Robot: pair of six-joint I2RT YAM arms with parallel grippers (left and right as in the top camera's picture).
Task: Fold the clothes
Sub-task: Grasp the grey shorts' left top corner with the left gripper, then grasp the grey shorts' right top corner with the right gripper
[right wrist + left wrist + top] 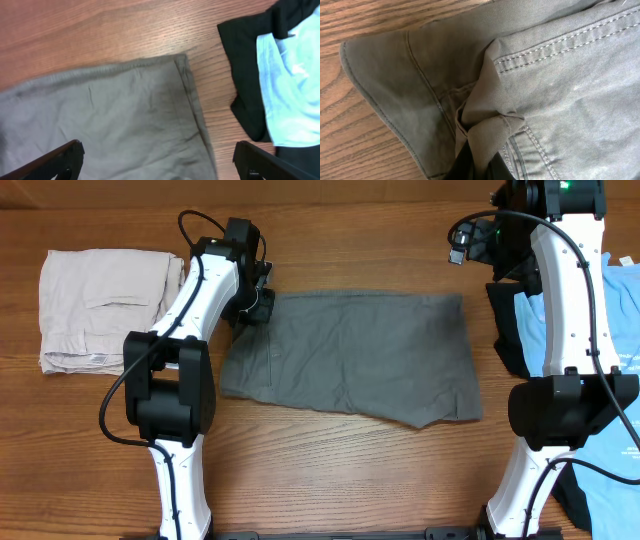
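My left pincer (256, 308) is clamped on the left end of the plain mid-grey woven shorts (360, 355), which stretch rightward toward my gaping right pincer (159, 147).

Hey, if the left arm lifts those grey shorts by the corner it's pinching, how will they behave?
Probably floppy: the grey shorts bunch into folds at the left gripper, so the rest should drape and drag. Likely light for their size, since the thin cloth lies nearly flat and wrinkled.
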